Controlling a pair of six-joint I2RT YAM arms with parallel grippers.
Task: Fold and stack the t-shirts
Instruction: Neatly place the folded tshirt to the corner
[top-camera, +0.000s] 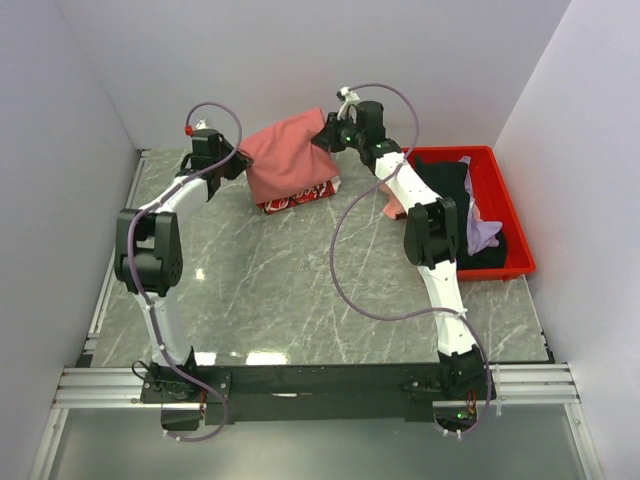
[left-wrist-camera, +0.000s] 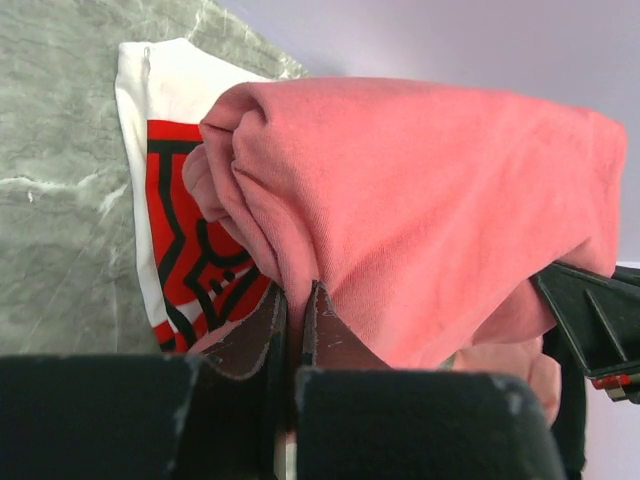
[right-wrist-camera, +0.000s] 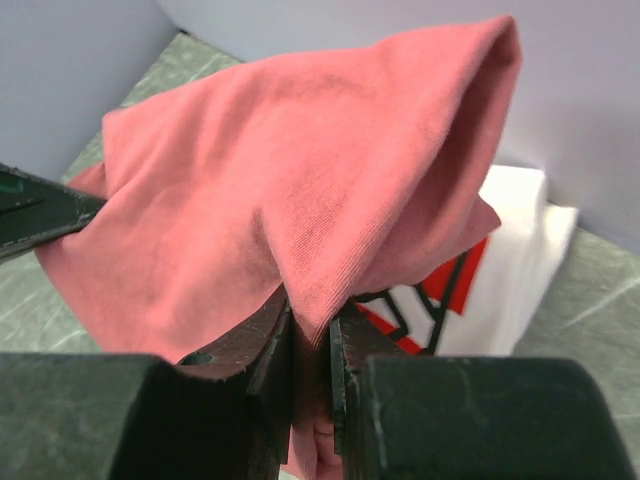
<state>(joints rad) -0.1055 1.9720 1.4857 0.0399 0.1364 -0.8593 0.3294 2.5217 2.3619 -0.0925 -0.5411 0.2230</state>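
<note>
The dusty-rose t-shirt (top-camera: 288, 155) hangs folded between my two grippers at the back of the table, above the red-and-white t-shirt (top-camera: 300, 195) that lies folded beneath it. My left gripper (top-camera: 240, 158) is shut on the rose shirt's left edge (left-wrist-camera: 420, 200); my right gripper (top-camera: 325, 135) is shut on its right edge (right-wrist-camera: 280, 190). In the left wrist view the red-and-white shirt (left-wrist-camera: 170, 200) shows below the cloth, and it also shows in the right wrist view (right-wrist-camera: 500, 270). Black (top-camera: 445, 180) and lavender (top-camera: 483, 232) shirts lie in the bin.
A red plastic bin (top-camera: 520, 245) stands at the right edge of the marble table (top-camera: 290, 290). A pink cloth (top-camera: 394, 205) peeks out beside the right arm. White walls close in the back and both sides.
</note>
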